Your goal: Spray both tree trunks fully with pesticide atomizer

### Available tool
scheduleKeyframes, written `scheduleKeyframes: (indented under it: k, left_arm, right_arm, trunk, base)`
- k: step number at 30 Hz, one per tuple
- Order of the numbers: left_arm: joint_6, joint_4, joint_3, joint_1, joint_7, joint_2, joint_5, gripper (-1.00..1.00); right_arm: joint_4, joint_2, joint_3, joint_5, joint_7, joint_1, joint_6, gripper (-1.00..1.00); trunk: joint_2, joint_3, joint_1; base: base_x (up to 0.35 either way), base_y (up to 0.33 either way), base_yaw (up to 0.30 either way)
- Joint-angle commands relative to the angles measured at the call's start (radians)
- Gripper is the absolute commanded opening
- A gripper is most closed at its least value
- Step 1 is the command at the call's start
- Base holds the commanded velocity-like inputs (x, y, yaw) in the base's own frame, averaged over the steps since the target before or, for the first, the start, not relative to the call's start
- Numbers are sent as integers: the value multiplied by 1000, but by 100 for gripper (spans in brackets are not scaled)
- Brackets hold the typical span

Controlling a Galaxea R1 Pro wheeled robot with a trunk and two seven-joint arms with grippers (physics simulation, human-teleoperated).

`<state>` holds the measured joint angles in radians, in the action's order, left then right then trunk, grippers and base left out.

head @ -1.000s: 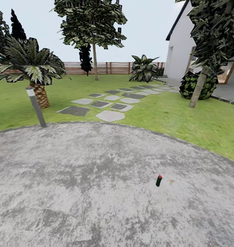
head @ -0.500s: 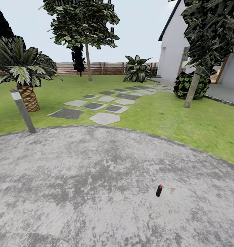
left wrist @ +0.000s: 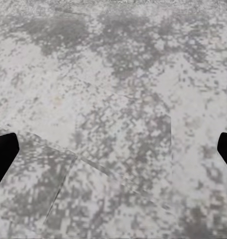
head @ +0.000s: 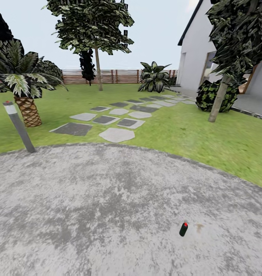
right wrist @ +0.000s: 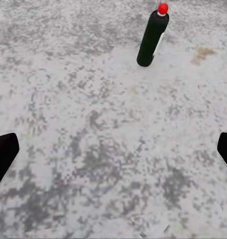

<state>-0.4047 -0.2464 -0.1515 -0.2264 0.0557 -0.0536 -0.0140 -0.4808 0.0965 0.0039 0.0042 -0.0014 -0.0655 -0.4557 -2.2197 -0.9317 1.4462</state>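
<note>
The pesticide atomizer [head: 183,229] is standing upright on the grey paved floor [head: 107,214], just ahead of the right gripper [right wrist: 113,149], whose fingers are spread wide and holding nothing. Slim, rigid and probably light, it is likely tippy; gripping mid-body looks best.

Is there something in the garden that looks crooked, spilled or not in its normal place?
The grey post at the paving edge stands upright. A small brownish stain marks the paving beside the upright atomizer.
</note>
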Motion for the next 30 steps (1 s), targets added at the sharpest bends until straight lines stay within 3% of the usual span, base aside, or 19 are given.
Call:
scheduleKeyframes:
  k: [1, 10, 24, 30]
  left_arm:
    - [-3, 1, 1, -1, 3, 0, -1, 100]
    - [-3, 1, 1, -1, 3, 0, -1, 100]
    - [-5, 1, 1, -1, 3, 0, -1, 100]
    - [-3, 1, 1, -1, 3, 0, -3, 100]
  right_arm:
    - [1, 0, 0, 0, 0, 0, -3, 100]
    - [1, 0, 1, 0, 0, 0, -3, 100]
    - [1, 0, 1, 0, 0, 0, -3, 100]
    - [1, 0, 1, 1, 0, 0, -3, 100]
  trunk:
    - [0, -1, 0]
    - [0, 0, 0]
    - [0, 7, 0]
    - [0, 8, 0]
  base:
    - [337, 0, 0]
    - [337, 0, -24]
    - [336, 0, -245]
    - [326, 101, -64]
